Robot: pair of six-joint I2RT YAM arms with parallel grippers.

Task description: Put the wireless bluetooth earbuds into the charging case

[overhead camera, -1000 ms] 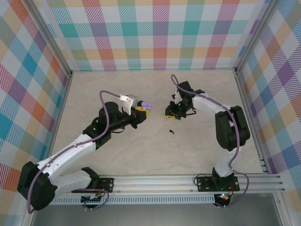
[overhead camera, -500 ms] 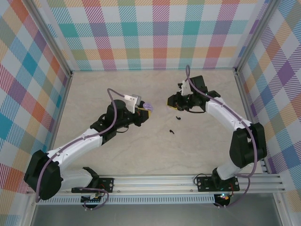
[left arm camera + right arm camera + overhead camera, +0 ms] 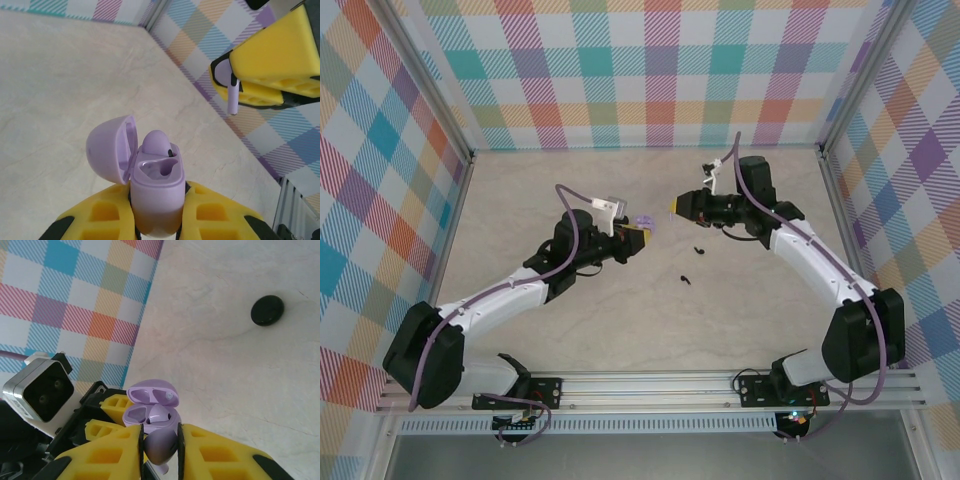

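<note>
Two robot arms meet above the middle of a pale bench. The left claw is clamped on an open lilac charging case. The lid is tipped back toward 12 o'clock, one lilac earbud is already seated, and the socket beside it is empty. The right claw is at 3 o'clock of the case and just apart from it. It pinches the second lilac earbud in a narrow grip, with the stem poking out from between the pads. One black earbud and a second black earbud lie on the bench at about 5 o'clock of the case. The step in hand appears to be seating the held earbud. Doing it well likely means lining the stem up with the empty socket, approaching slowly along the socket's axis and holding the case steady. The claw should release only once the bud sits flush.
</note>
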